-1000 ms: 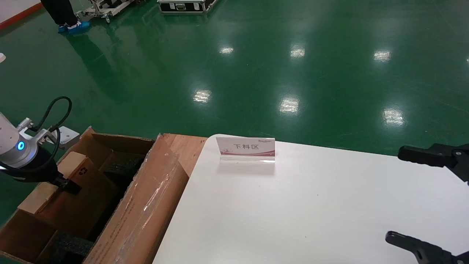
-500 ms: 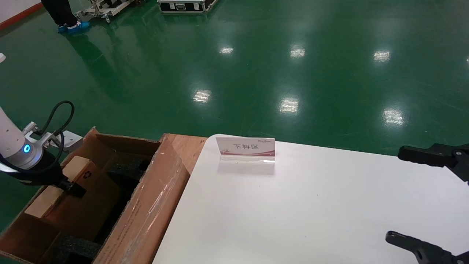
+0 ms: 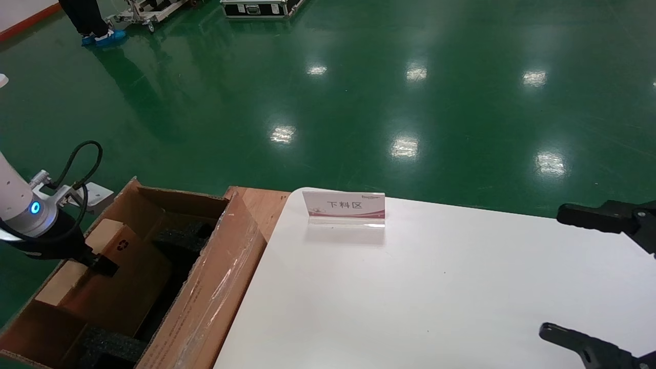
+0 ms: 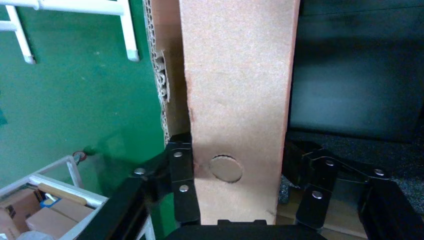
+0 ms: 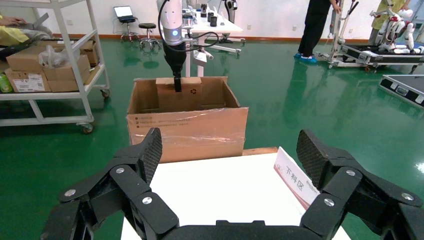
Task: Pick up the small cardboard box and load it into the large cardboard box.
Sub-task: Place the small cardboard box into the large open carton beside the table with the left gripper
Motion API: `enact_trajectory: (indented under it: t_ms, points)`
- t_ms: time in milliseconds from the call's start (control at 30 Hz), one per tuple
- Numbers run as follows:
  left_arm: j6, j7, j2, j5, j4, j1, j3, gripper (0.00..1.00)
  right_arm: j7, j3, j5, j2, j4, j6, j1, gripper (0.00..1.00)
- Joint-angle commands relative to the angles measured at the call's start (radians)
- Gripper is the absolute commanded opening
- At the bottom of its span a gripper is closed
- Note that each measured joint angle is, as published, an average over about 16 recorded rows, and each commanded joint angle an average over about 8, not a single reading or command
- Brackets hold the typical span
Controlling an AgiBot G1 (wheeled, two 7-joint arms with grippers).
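Already the large cardboard box (image 3: 154, 287), standing on the floor against the left end of the table (image 3: 435, 287), is seen with its flaps open and black foam (image 3: 110, 346) inside. The small cardboard box (image 3: 120, 256) is lowered into it near the outer wall, between the opening jaws of the left gripper (image 4: 237, 195). Release is judged to be under way. The right gripper (image 5: 227, 165) is parked over the table's right edge, jaws spread and empty.
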Motion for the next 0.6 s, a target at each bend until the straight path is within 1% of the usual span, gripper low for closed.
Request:
enact_trajectory:
  t_ms: [33, 367, 600]
  points:
    - [0.0, -0.001, 0.0, 0.001, -0.001, -0.001, 0.0, 1.0, 0.0, 0.0, 0.0, 0.0, 0.0, 0.0, 0.0, 1.0]
    - [-0.004, 0.003, 0.003, 0.007, -0.009, -0.006, -0.002, 1.0, 0.0, 0.0, 0.0, 0.0, 0.0, 0.0, 0.0, 1.0]
    - [-0.044, 0.049, 0.012, 0.036, -0.099, -0.06, -0.025, 1.0, 0.0, 0.0, 0.0, 0.0, -0.001, 0.0, 0.0, 1.0]
